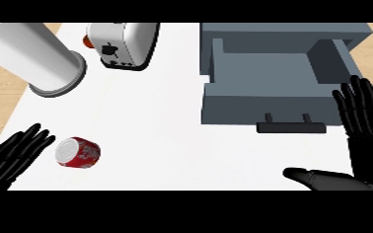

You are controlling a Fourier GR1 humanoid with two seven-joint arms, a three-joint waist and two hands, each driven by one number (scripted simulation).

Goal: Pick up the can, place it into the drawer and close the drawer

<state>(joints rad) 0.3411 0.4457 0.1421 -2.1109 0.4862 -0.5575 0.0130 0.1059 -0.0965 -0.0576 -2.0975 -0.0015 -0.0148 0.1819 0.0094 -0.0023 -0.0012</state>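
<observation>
Bright, even light; soft shadows

The right robot hand (358,128) runs off the view's right edge, the left robot hand (22,150) off the left. The white cylinder (44,59) and the toaster (124,42) are cut off at the top.

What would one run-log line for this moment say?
red cylindrical can standing upright on white counter | left hand open beside it | grey drawer open, empty | right hand open at drawer's right
</observation>
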